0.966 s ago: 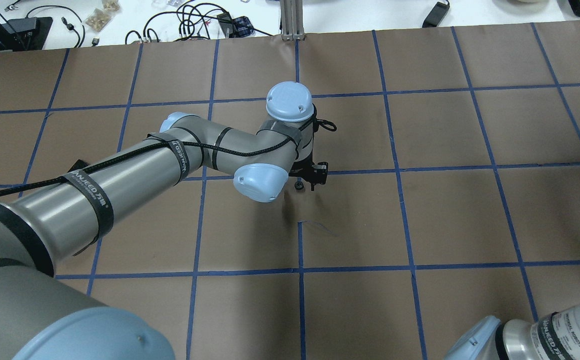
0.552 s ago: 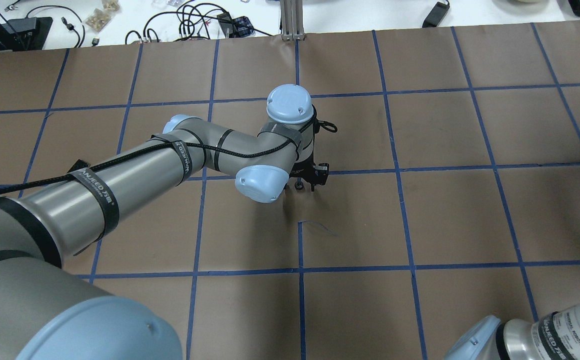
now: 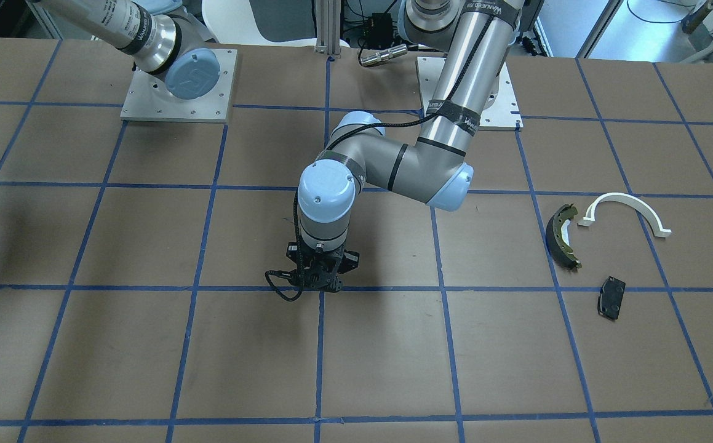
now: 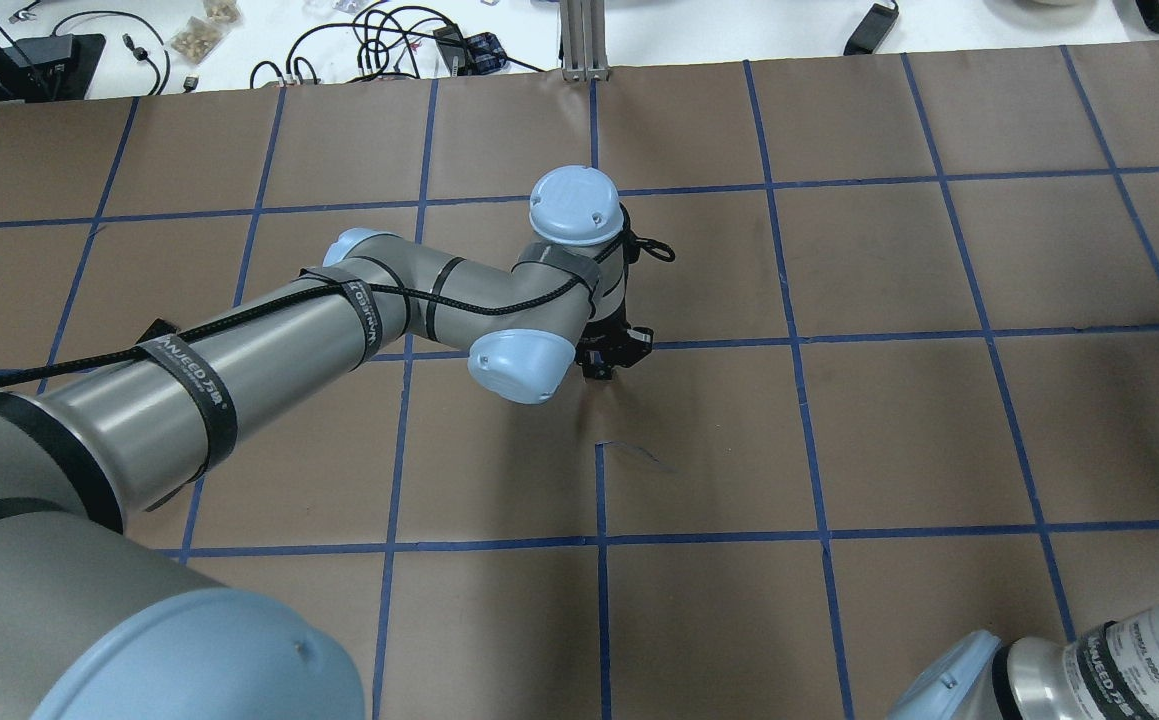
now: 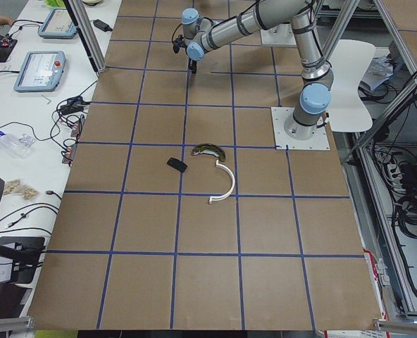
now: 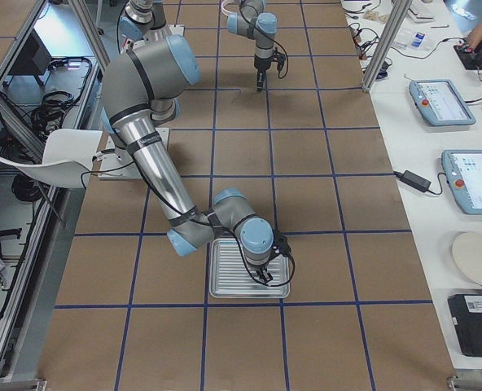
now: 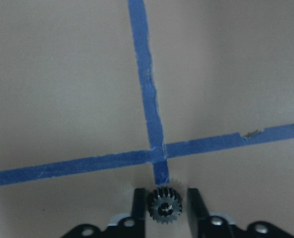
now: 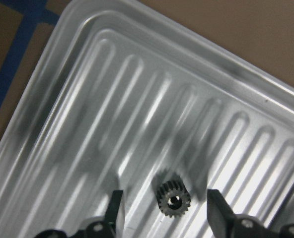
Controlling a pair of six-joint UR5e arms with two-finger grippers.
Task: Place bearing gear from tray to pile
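I have the left gripper low over a tape cross, fingers closed on the bearing gear that lies flat between them, bore up; I read it as clamped. The right gripper hangs wide open over the ribbed metal tray, holding nothing, with a second bearing gear flat on the tray floor between its fingers, nearer the right-hand one. The pile sits well apart from the left gripper on its outer side: brake shoe, white half-ring, black pad. I judge the gear small, rigid, dense for its size, and likely slick; the teeth give the pads some bite, so I would pinch across the toothed rim through the centre, since an off-centre squeeze could squirt it sideways. The gear bears no writing I can read; the strap on the left arm reads WANJEED.
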